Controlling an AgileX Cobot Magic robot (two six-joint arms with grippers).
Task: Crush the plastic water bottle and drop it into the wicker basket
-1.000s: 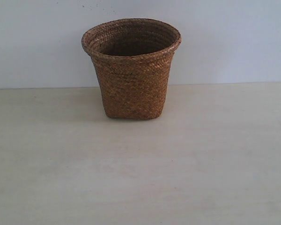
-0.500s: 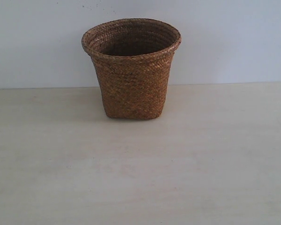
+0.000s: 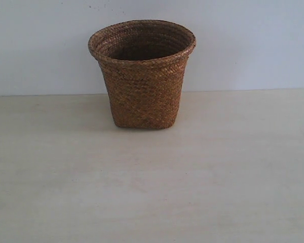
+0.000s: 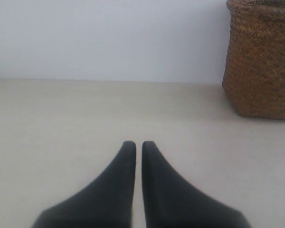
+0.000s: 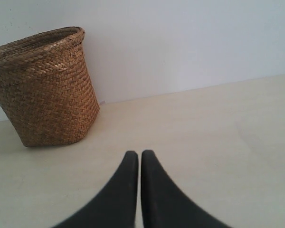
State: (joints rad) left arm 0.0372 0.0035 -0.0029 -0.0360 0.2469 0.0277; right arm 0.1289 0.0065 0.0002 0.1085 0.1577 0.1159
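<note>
On the table (image 3: 152, 197), wicker basket (image 3: 143, 81) as before; left claw (image 4: 138, 144) and right claw (image 5: 139, 153) closed, empty.

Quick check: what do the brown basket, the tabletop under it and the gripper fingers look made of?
The brown woven basket: natural wicker or straw, matte; plaited strands and a braided rim show. The pale tabletop: probably wood or laminate, matte, with faint grain-like streaks. The left gripper and right gripper: smooth black, likely plastic or rubber; which is unclear.
</note>
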